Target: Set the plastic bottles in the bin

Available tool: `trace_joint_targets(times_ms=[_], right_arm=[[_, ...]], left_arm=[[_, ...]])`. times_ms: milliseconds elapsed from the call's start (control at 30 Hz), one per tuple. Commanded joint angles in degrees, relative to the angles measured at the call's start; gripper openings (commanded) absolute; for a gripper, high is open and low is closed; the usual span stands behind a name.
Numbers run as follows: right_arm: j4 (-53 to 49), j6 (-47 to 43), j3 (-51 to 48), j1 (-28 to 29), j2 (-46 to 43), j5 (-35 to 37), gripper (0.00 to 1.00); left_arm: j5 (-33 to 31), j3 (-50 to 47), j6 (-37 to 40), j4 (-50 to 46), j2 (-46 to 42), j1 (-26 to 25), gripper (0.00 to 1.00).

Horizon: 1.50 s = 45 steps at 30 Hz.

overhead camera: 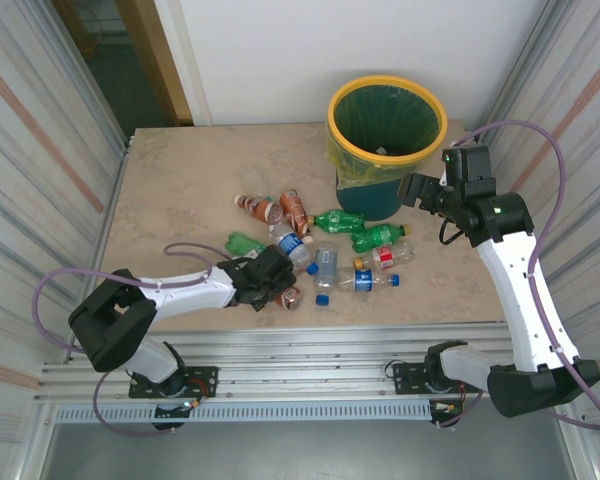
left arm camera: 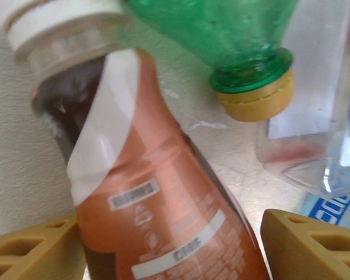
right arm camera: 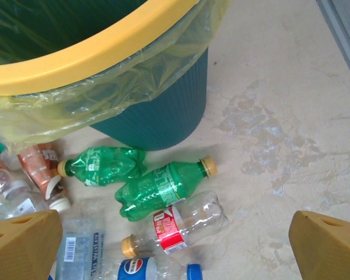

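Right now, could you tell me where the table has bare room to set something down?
Bare table stretches left of the bin, behind the plastic bottles. Another free patch lies right of the bottles, under the right arm. The centre is crowded.

Bin (overhead camera: 386, 120) mouth open above; bottles (overhead camera: 325, 250) crowd floor before it; bare table (overhead camera: 180, 180) far left

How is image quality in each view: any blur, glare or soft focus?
Top external: sharp and evenly lit, soft shadows under the bin and bottles. Left wrist: very close, so the brown bottle and green bottle look soft, the label text unreadable. Right wrist: in focus, mild sheen on the liner; the fingertips are blurred at the corners.
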Motion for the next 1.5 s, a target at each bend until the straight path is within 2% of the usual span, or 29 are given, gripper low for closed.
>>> trace_joint_targets(times_ms=[0,233,433,700,900,1133,1333,1467], right_arm=[[1.27,1.04,-0.69,0.23,-1.19,0.3,0.98],[2.0,1.31,-1.03,0.27,-1.89,0.21,0.98],[3.1,1.49,-1.36,0.28,-2.55,-0.87,0.98],[7.25,0.08,-3.83,0.27,-4.72,-6.46,0.98],[10.66,-0.39,-4.37,0.44,-5.28,-13.22,0.98],[16.29,-0.23,-5.68,2.13,-6.41,-20.7,0.98],[21.54,1.44,-5.38,4.89,-4.77,-30.1,0.98],[24.75,2.62,-4.32,8.5,-2.1,-35.01,1.0]], left_arm=[[-1.26,-1.81,-2.79,-3.18,-1.72,-0.45,0.7],[-4.18,-4.13,-5.04,-4.05,-4.97,-0.45,0.55],[-9.71,-4.94,-3.78,-6.54,-10.38,-0.28,0.42],[-18.95,-6.38,1.98,-11.92,-22.76,-0.22,0.37],[-23.87,-6.48,16.25,-8.61,-32.09,-0.18,0.38],[-21.62,-4.93,37.93,4.16,-38.15,-0.05,0.38],[-10.98,-4.84,58.18,20.27,-39.06,-0.01,0.38],[-2.21,-4.85,67.16,28.76,-38.28,-0.01,0.39]])
